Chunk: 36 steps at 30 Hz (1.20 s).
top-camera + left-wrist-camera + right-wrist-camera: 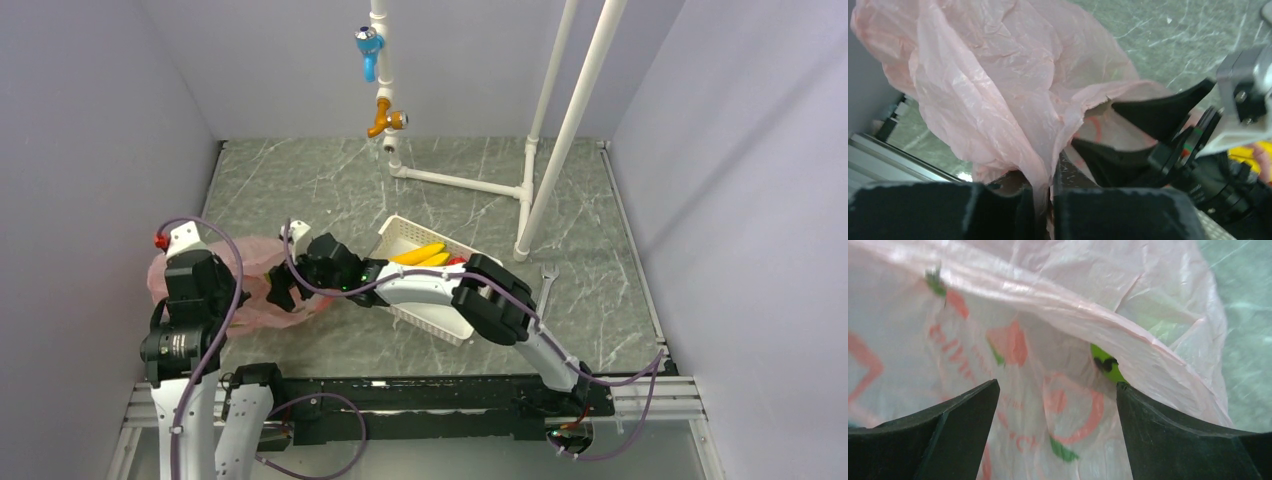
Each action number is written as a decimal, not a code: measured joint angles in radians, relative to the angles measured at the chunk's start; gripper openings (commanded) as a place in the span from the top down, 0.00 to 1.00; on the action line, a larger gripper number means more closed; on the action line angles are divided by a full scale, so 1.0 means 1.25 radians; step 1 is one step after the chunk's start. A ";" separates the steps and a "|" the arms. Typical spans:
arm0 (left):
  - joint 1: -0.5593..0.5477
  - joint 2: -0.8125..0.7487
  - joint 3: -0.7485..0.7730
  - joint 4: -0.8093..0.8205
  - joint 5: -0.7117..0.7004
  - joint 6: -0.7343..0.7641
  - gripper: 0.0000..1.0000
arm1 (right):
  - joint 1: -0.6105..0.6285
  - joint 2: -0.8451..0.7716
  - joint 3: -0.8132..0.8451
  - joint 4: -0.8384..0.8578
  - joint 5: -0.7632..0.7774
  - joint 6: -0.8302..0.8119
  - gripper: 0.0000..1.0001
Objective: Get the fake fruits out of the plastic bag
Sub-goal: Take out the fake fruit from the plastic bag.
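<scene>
The pink plastic bag (258,262) is seen lying crumpled on the grey marbled tabletop (330,190), and every place here is given from it. The left arm (185,330) is raised steeply from its base on the near side of the bag and folded over at the elbow, so that the wrist is brought down over the bag's near edge. The left gripper (1050,205) is closed, with a fold of the thin film pinched between its jaws and the upper layer drawn up into a loose tent above the mouth. The right arm (500,305) is stretched out low and almost level toward the bag from the side opposite the left arm, its forearm carried across a white basket (400,232) that is set just beside the bag. The right gripper (1058,440) is placed at the bag's mouth with its jaws spread wide apart and nothing held between them; printed inner film is framed by the two black fingers (1188,440). A green fruit (1105,367) is seen inside the bag, partly covered by the rim of the mouth and very near one finger; whether it is touched cannot be told. Yellow bananas (425,255) are lying in the basket, outside the bag, with a patch of red (456,262) just beside them, too small to be identified.
</scene>
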 measured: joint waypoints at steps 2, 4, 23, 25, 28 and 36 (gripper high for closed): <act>0.000 0.006 -0.003 0.000 0.003 0.010 1.00 | 0.003 0.029 0.059 -0.016 0.044 -0.001 0.11; 0.000 0.013 -0.003 0.002 0.005 0.019 1.00 | 0.005 0.053 0.108 -0.042 0.084 -0.006 0.12; 0.000 -0.022 0.038 -0.015 0.191 0.023 1.00 | 0.023 0.208 0.349 -0.226 0.311 -0.020 0.08; 0.000 -0.022 0.085 -0.016 0.216 0.016 1.00 | 0.023 0.202 0.343 -0.230 0.312 -0.015 0.08; -0.006 -0.022 0.156 -0.011 0.241 0.010 1.00 | 0.025 0.164 0.304 -0.235 0.315 -0.007 0.07; -0.048 -0.027 0.186 -0.010 0.288 0.013 1.00 | 0.055 0.039 0.218 -0.248 0.326 -0.018 0.04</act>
